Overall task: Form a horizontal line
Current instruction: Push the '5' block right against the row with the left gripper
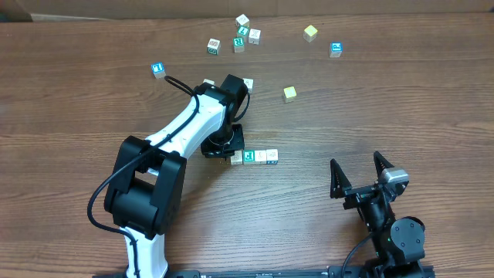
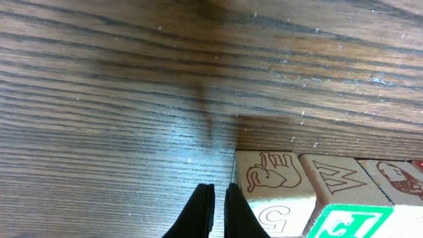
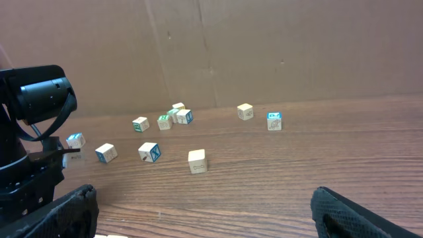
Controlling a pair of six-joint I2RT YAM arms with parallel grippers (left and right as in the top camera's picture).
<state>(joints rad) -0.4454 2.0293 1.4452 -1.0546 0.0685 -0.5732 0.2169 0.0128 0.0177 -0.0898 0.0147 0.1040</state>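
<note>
The horizontal line [image 1: 255,157] is a short row of small wooden alphabet cubes touching edge to edge at the table's middle. In the left wrist view its left end cube [image 2: 268,177] has an elephant print and a 5, followed by a W cube [image 2: 337,178]. My left gripper [image 1: 228,151] is at the row's left end. Its fingers [image 2: 218,205] are shut and empty, down at the table, right beside the end cube's side. My right gripper [image 1: 356,162] is open and empty at the front right, far from the row. Its fingers frame the right wrist view [image 3: 211,218].
Loose cubes lie at the back: a cluster [image 1: 241,37], a yellow-green one [image 1: 310,32], a blue one [image 1: 336,49], another blue one [image 1: 158,69] and a single cube [image 1: 289,93]. They also show in the right wrist view [image 3: 197,160]. A cardboard wall [image 3: 211,46] stands behind the table.
</note>
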